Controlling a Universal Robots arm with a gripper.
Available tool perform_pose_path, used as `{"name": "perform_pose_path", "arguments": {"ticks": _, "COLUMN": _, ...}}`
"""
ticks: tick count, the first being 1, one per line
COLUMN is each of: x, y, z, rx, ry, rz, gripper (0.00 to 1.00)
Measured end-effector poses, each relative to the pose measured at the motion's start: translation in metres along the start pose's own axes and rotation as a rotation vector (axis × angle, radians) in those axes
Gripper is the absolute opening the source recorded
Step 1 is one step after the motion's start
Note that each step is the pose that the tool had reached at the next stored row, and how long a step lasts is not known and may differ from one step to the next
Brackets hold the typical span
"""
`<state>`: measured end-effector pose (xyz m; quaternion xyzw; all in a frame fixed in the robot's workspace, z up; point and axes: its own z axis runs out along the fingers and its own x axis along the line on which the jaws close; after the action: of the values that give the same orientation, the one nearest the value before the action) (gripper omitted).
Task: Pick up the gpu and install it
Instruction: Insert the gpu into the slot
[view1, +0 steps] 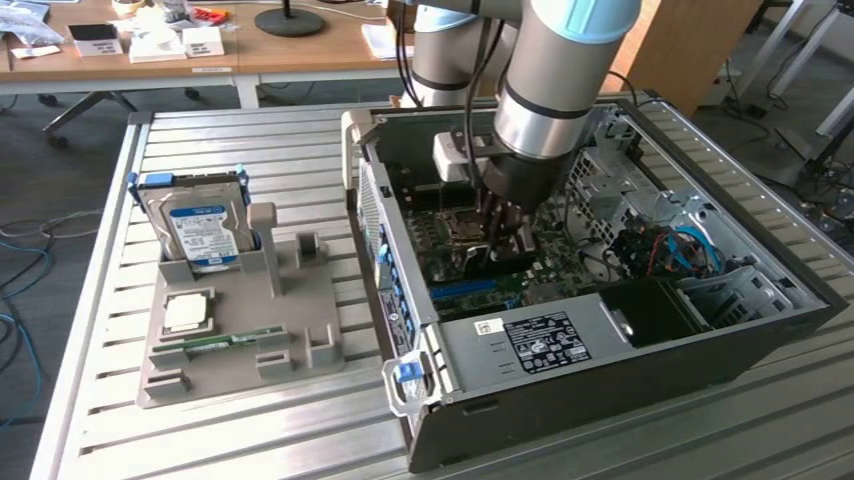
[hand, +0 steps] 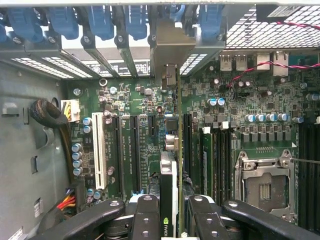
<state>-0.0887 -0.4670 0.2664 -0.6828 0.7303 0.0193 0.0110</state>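
The gpu (hand: 169, 175) appears edge-on in the wrist view, a thin dark card with its silver bracket (hand: 170, 50) at the far end by the case's rear slots. My gripper (hand: 169, 205) is shut on it, one black finger (hand: 146, 215) on each side. The card hangs upright over the green motherboard (hand: 240, 100), lined up along the expansion slots between the black slots (hand: 135, 150) and the memory slots. In the exterior view my gripper (view1: 511, 235) reaches down inside the open computer case (view1: 601, 400), with the gpu (view1: 494, 262) dark and mostly hidden below the fingers.
A white slot (hand: 100, 150) and the CPU socket (hand: 262, 187) flank the card. The power supply (view1: 534, 345) fills the case's near end. Left of the case in the exterior view, a grey holder (view1: 240, 350) carries a hard drive (view1: 200, 230), a processor (view1: 187, 312) and a memory stick (view1: 227, 342).
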Motion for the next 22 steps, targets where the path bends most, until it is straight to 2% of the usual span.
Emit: {"name": "perform_pose_path", "arguments": {"ticks": 22, "x": -0.0002, "y": 0.003, "z": 0.0004, "rx": 0.0001, "ry": -0.0001, "rz": 0.0, "gripper": 0.27}}
